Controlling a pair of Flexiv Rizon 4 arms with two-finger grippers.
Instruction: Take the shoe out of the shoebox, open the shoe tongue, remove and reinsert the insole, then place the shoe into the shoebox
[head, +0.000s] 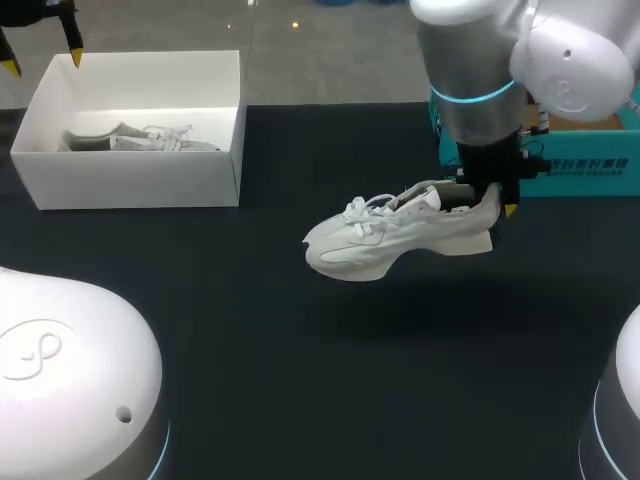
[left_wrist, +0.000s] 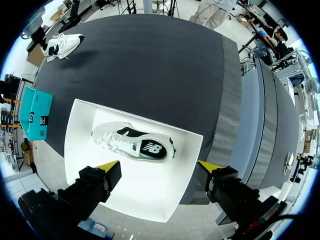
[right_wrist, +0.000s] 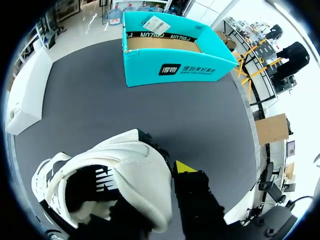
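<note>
Hanging by its heel alone, the shoe (head: 400, 235) is riding clear of the table (head: 300, 400), toe pointing toward the white box (head: 140, 180). That narrow hold is looking like the main risk: the long toe end is pulling down on a soft padded collar, so a quick swing could be twisting the shoe loose. A drop near the teal box (right_wrist: 170, 67) would likely be leaving it on its side, awkward for opening the tongue. The right gripper (head: 497, 203) is clamping the heel collar, one yellow-tipped finger showing outside the heel, the other hidden, apparently inside the opening. The left gripper (left_wrist: 159, 167) is hovering over the white box with fingers spread wide, holding nothing, while a second shoe (left_wrist: 135, 144) is lying on the box floor beneath it.
</note>
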